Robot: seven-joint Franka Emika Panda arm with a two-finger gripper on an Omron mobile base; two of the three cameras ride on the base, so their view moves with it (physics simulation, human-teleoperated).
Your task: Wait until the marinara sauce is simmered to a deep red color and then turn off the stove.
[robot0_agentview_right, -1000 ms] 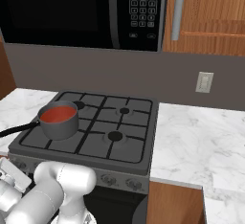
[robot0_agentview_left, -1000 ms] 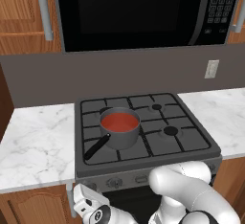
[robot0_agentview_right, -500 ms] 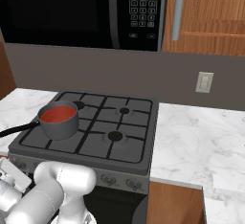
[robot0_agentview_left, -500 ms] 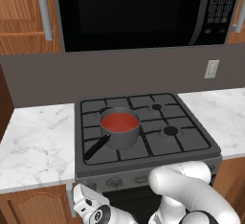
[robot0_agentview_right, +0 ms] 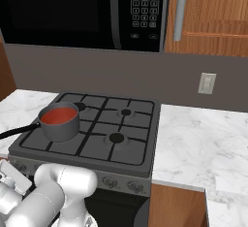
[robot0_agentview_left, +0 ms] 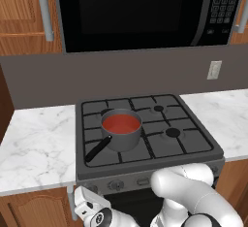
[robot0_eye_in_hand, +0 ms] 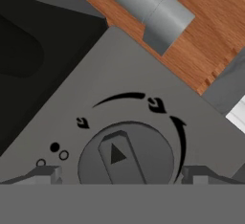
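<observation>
The marinara sauce (robot0_agentview_left: 120,123) is a flat red disc in a small dark grey saucepan (robot0_agentview_left: 121,140) on the front-left burner of the stove (robot0_agentview_left: 190,144); from the right side the sauce (robot0_agentview_right: 58,116) looks the same red. My arm reaches down to the stove's front panel at its left end. In the hand view a round grey knob (robot0_eye_in_hand: 125,155) with a raised bar and an arrow mark sits between my fingertips (robot0_eye_in_hand: 47,174). My gripper (robot0_eye_in_hand: 122,176) is open, one tip on each side of the knob with a small gap.
A black microwave (robot0_agentview_left: 131,12) hangs above the stove. Marble counters (robot0_agentview_left: 34,143) (robot0_agentview_right: 203,143) flank it. The pan's black handle (robot0_agentview_left: 98,149) points to the front left. More knobs (robot0_agentview_left: 115,186) line the front panel. A grey cabinet handle (robot0_eye_in_hand: 143,3) lies just beyond the knob.
</observation>
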